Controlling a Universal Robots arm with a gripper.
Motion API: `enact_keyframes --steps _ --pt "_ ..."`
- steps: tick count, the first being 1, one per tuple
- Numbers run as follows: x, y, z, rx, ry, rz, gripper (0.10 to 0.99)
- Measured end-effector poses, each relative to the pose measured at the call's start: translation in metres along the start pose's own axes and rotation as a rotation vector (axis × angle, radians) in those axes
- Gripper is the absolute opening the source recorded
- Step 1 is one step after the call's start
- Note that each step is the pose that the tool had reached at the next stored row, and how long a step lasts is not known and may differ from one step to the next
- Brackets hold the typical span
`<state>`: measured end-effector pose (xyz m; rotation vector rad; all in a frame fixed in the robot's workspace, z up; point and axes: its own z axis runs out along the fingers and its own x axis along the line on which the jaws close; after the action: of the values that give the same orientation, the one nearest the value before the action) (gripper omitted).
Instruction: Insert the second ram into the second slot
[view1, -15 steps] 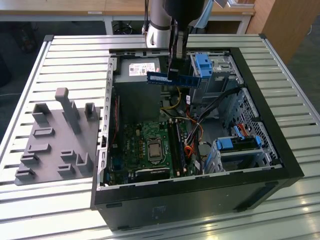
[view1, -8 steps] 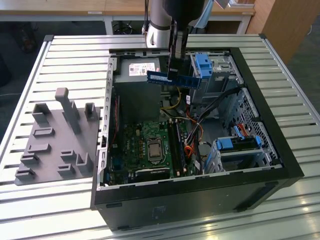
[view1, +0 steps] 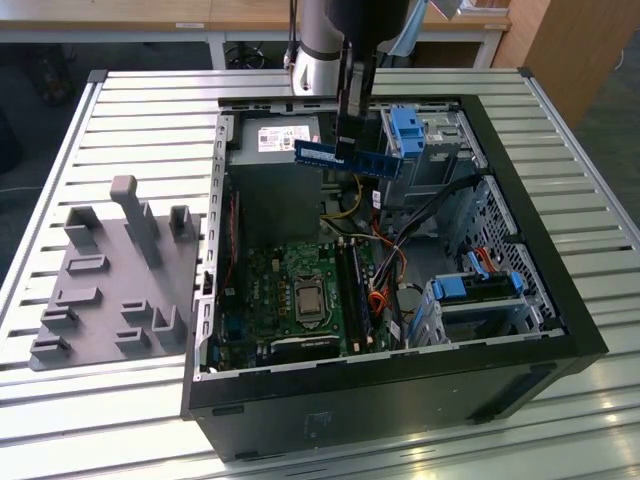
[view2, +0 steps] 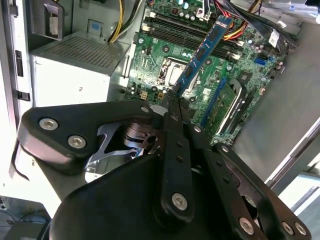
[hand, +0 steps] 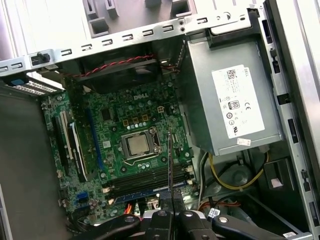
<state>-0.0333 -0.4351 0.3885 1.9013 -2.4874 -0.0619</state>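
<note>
Exterior view, upper centre: my gripper (view1: 347, 150) pinches the ram (view1: 382, 163). The motherboard (view1: 300, 290) sits below it, well apart.

the second ram (view1: 318, 153) was blue with a small white label, and the gripper (view1: 347, 148) was black. the motherboard (view1: 300, 290) was green, speckled with silver and black parts. the case (view1: 400, 400) was black outside and bare grey metal inside. the drive-bay latches (view1: 405, 130) were light blue. the power supply (hand: 235, 100) was grey with a white label, with yellow wires (hand: 212, 169) beside it. the table (view1: 140, 110) was silver with ribbed stripes. the fixture block (view1: 110, 290) on the exterior view's left was plain grey.
</note>
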Motion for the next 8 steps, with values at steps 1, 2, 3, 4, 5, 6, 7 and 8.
enact_keyframes --steps 1,2,3,4,5,6,7,8 --pt "0.0 0.0 0.0 0.0 -0.0001 0.005 0.122" --pt "0.0 0.0 0.0 0.0 -0.0003 0.01 0.122" --pt "0.0 0.0 0.0 0.0 -0.0005 0.015 0.122" --pt "0.0 0.0 0.0 0.0 -0.0007 0.021 0.122" --pt "0.0 0.0 0.0 0.0 -0.0008 0.026 0.122" --pt "0.0 0.0 0.0 0.0 -0.0011 0.031 0.122" --pt "0.0 0.0 0.0 0.001 -0.0012 0.036 0.122" --pt "0.0 0.0 0.0 0.001 -0.0014 0.041 0.122"
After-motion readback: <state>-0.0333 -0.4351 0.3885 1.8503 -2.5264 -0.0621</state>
